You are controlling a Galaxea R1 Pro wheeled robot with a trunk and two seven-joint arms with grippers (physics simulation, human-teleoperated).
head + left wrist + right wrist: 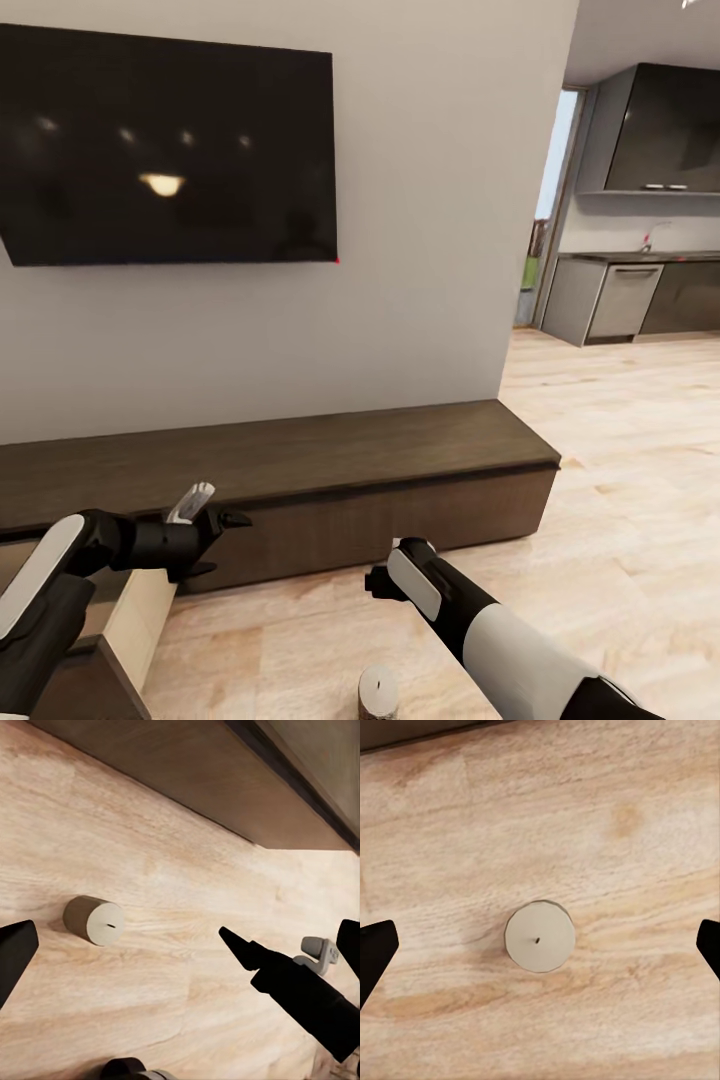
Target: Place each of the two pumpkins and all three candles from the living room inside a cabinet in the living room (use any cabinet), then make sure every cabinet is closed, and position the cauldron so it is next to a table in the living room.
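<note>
A stubby grey candle (378,692) (94,920) (540,937) stands on the wood floor in front of the cabinet (300,470), a long low dark-brown unit. My right gripper (540,949) hangs open straight above the candle, one finger on each side and nothing held. The right wrist (412,578) is above the candle in the head view. My left gripper (228,545) (180,949) is open and empty beside an open drawer (140,612) with a pale wood interior at the cabinet's left end. The pumpkins, cauldron and table are out of view.
A black TV (170,150) hangs on the wall above the cabinet. To the right the wood floor (620,480) runs on to a kitchen with grey units (620,300). The right arm's black finger (289,982) crosses the left wrist view.
</note>
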